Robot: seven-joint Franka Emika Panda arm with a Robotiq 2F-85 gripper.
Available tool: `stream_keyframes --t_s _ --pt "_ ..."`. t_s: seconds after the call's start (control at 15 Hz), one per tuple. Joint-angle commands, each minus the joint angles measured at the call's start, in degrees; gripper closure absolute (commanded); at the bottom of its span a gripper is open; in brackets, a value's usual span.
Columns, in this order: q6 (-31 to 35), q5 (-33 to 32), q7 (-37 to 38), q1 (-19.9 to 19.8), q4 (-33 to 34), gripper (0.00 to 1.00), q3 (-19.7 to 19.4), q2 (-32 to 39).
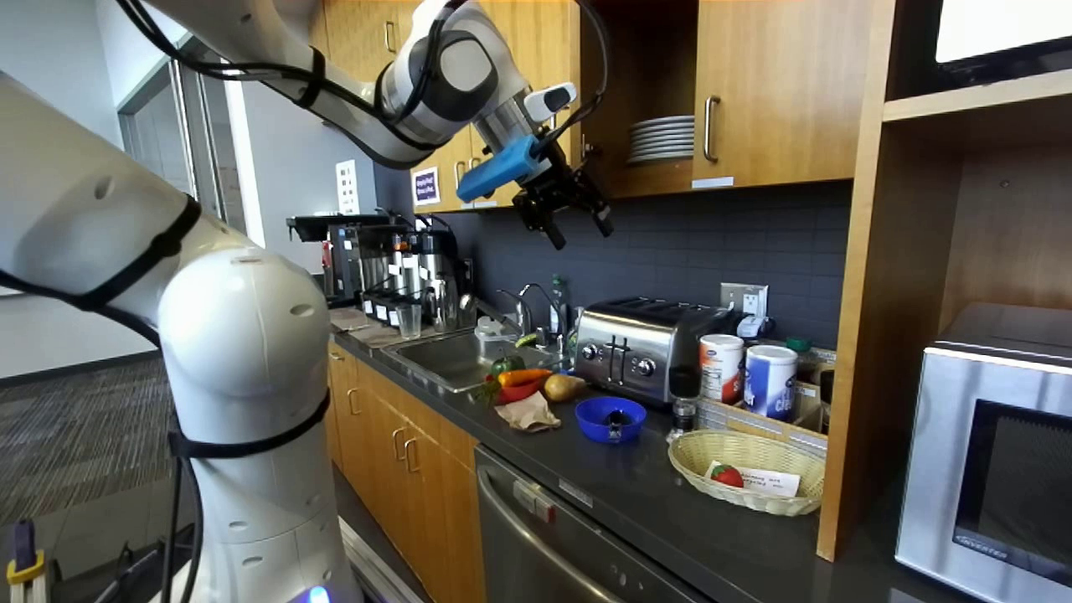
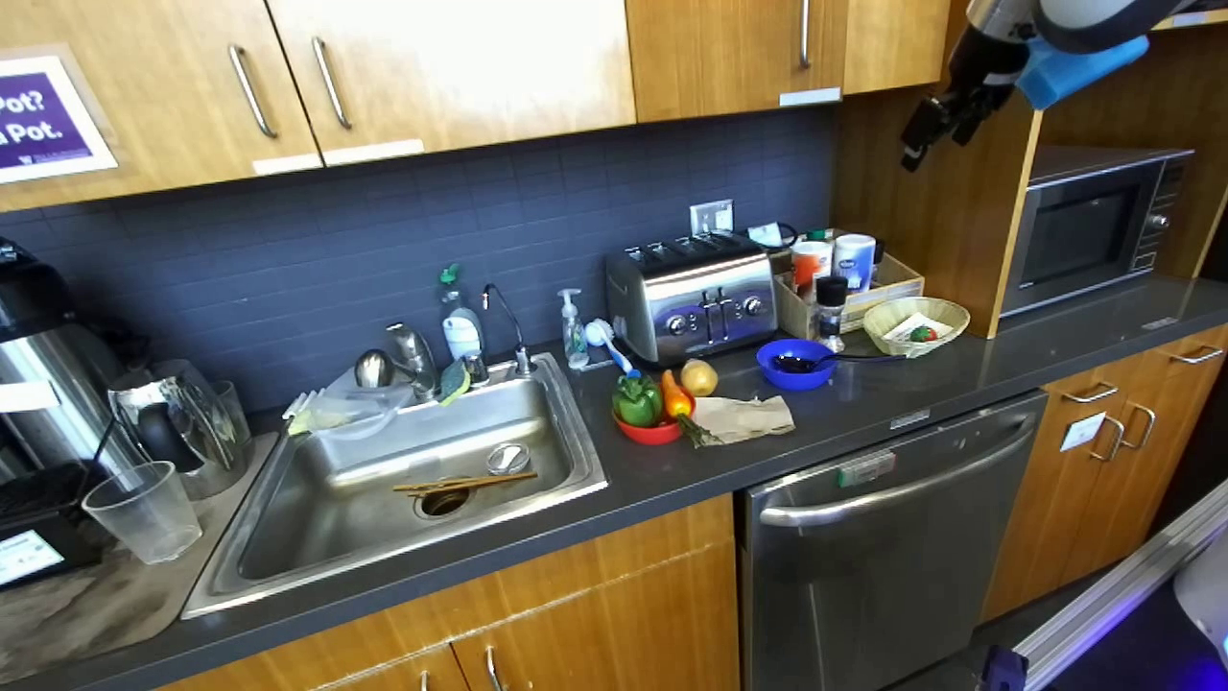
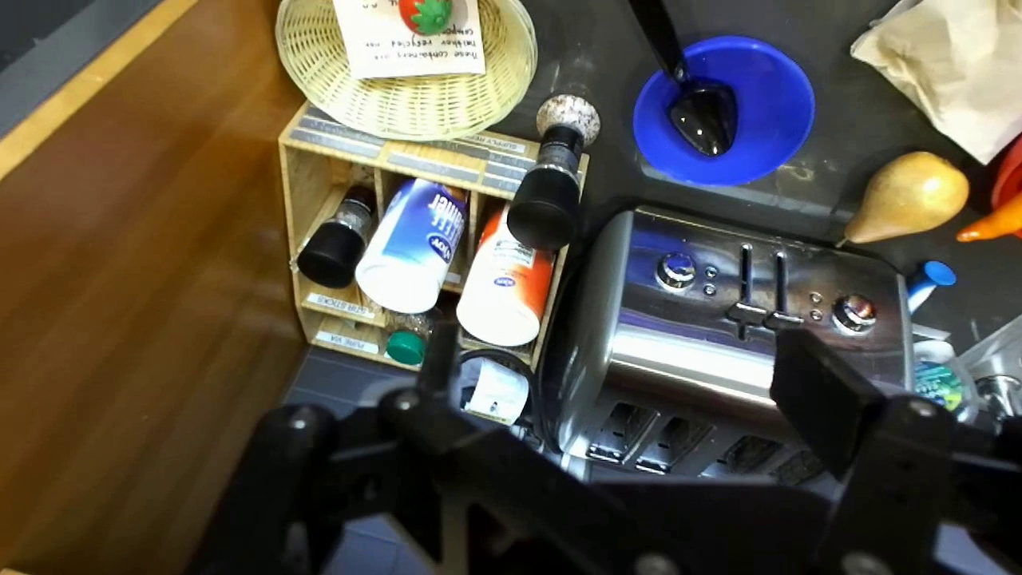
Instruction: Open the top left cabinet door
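Above the toaster (image 2: 696, 309), the top left cabinet door (image 2: 720, 58) stands open, while the gripper (image 1: 582, 231), jaws spread wide with nothing between them, hangs higher than the toaster. Just beside the toaster, a wooden box (image 3: 435, 165) carries labels (image 3: 342, 305) reading "STIR STICKS" and "PURE VIA"; farther right of the toaster, a microwave (image 1: 992, 461) is marked "INVERTER." Well to the toaster's left, a purple sign (image 2: 46, 120), cropped in an exterior view, shows "Pot?"

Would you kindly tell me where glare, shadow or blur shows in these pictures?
In an exterior view, bright light washes out an upper cabinet door; in an exterior view, shadow darkens the open cabinet; in the wrist view, glare streaks the toaster, and the gripper fingers look soft.
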Motion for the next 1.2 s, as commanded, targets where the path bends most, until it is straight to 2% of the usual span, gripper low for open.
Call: stream_keyframes --t_s 0.0,0.73,1.13 --pt "-0.65 -1.20 4.30 -1.93 3.34 0.00 1.03 6.03" --pt "-3.27 -1.55 11.48 -3.29 9.78 0.00 0.76 17.39" --pt "-4.66 -1.22 13.15 -2.38 11.91 0.00 -0.19 19.86"
